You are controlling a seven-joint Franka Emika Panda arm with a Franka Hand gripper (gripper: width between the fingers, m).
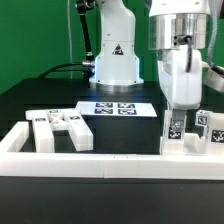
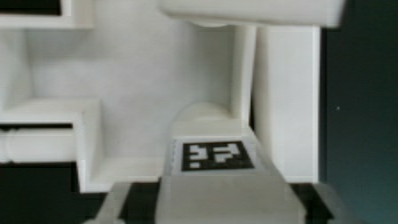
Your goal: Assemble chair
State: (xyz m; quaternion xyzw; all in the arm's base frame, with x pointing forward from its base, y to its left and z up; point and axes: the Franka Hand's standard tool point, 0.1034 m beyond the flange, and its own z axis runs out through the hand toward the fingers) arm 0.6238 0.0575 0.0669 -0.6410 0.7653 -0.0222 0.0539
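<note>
Gripper low at the exterior view's right, set right over an upright tagged piece of the chair. The jaws are pinching it. In the wrist view the same tagged piece is at the bottom middle, with a blurred grey shape below it cut off by the frame edge. White blocks around it are too cropped to identify. More tagged pieces stand just beside, partly cut off. A cluster of chair parts lies well apart at the exterior view's left. The marker board sits between the two groups, farther back. The border rail runs across the front.
</note>
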